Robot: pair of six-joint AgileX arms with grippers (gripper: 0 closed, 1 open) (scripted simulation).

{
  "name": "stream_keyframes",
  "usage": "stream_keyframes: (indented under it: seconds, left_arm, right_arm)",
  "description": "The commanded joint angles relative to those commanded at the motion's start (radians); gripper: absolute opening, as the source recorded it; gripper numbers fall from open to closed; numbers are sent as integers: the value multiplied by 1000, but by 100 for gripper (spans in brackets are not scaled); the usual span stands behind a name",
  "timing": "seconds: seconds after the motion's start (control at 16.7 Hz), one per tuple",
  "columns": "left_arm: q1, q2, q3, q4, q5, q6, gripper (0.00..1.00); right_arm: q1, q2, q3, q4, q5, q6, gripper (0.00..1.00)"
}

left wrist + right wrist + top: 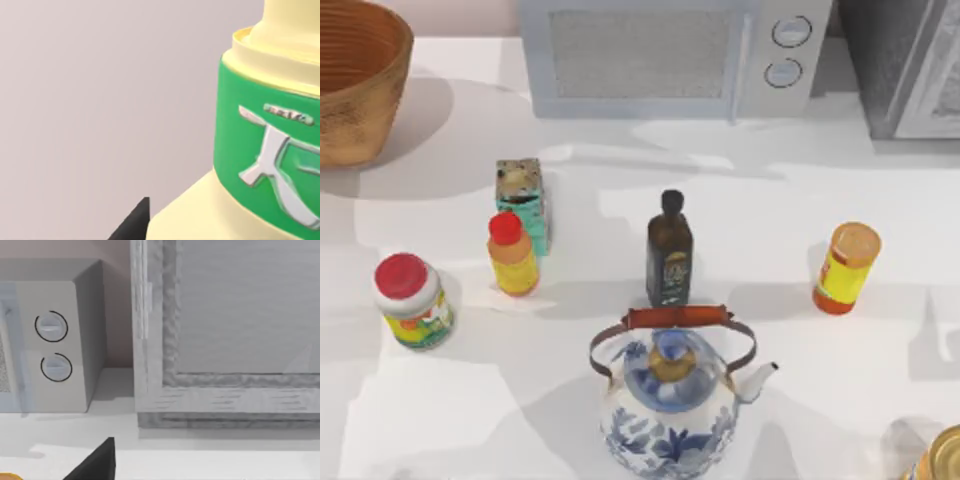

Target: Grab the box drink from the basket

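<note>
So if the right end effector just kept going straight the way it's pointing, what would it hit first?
Probably the big grey appliance dead ahead, right of the microwave; bare table lies before it, though depth is unclear.

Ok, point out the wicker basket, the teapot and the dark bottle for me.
basket (360, 110), top view, on its ribbed outer wall.
teapot (670, 425), top view, on its blue-flowered body.
dark bottle (669, 258), top view, on its shoulder above the label.
</note>
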State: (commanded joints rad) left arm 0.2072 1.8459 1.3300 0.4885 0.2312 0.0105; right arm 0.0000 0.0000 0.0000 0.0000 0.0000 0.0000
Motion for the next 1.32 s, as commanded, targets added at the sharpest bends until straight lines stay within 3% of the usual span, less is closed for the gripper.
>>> stream_keyframes:
  seconds: [0.3, 0.96, 1.32]
  left_arm:
    - [-31, -287, -214, -79, -39, -3, 0]
    - [-149, -1421, -967, -350, -169, -5, 0]
    - [-200, -1800, -1285, -471, -223, -10, 0]
  right_arm:
    - [0, 0, 0, 0, 0, 0, 100]
    - [0, 0, 0, 0, 0, 0, 100]
    - [0, 0, 0, 0, 0, 0, 100]
